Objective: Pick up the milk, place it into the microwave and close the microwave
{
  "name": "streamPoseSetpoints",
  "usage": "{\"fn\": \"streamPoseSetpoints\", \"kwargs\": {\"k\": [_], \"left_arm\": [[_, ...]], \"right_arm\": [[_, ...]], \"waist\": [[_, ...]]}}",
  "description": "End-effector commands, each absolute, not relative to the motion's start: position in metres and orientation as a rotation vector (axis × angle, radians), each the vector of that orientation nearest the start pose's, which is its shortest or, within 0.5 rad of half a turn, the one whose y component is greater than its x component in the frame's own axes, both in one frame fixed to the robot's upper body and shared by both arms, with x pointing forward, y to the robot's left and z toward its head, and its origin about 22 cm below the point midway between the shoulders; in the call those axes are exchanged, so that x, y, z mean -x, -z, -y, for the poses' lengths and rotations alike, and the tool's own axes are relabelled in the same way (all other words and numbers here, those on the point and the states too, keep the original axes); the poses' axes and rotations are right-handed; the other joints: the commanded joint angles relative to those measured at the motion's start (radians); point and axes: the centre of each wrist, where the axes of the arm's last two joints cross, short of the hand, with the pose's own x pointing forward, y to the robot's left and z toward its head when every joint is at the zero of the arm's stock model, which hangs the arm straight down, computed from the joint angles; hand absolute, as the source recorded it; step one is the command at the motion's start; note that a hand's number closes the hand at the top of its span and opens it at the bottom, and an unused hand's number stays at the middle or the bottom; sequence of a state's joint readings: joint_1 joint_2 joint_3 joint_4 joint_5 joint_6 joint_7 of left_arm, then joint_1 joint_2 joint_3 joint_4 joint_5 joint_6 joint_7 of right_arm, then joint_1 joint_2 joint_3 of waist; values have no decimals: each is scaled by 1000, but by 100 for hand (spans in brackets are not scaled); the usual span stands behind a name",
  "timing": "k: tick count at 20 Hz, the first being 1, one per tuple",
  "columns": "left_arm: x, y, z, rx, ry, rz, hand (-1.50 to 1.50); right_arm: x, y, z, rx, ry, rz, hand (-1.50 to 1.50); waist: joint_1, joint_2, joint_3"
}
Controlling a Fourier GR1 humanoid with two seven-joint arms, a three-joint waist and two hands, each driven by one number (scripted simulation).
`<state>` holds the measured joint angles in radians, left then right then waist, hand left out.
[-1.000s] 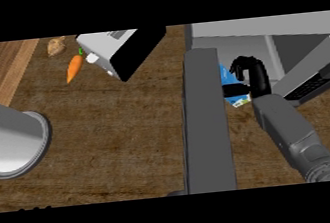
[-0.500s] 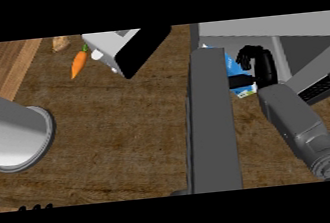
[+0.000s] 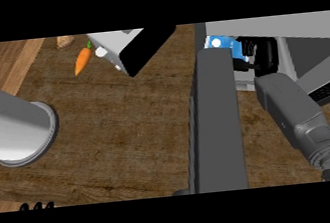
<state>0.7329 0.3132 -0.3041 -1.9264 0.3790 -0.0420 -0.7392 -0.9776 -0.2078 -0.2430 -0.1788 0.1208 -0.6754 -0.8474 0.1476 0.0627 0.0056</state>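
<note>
Right hand (image 3: 260, 54) curled round milk (image 3: 222, 43), beside microwave door's (image 3: 215, 123) edge

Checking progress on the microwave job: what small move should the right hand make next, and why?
Probably push a little further in, then let go: the right hand is curled round the milk just past the open microwave door, apparently inside the cavity.
</note>
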Motion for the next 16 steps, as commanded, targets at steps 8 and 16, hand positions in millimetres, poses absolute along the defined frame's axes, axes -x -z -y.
{"fn": "streamPoseSetpoints", "kwargs": {"k": [8,16], "left_arm": [[-67,13,-256,212,-169,1893,-150],[-76,11,-252,222,-141,1928,-150]], "right_arm": [[-433,-22,226,1054,-113,1940,150],[-382,44,287,1500,-216,1390,-150]], "waist": [[19,14,1],[49,33,-8]]}}
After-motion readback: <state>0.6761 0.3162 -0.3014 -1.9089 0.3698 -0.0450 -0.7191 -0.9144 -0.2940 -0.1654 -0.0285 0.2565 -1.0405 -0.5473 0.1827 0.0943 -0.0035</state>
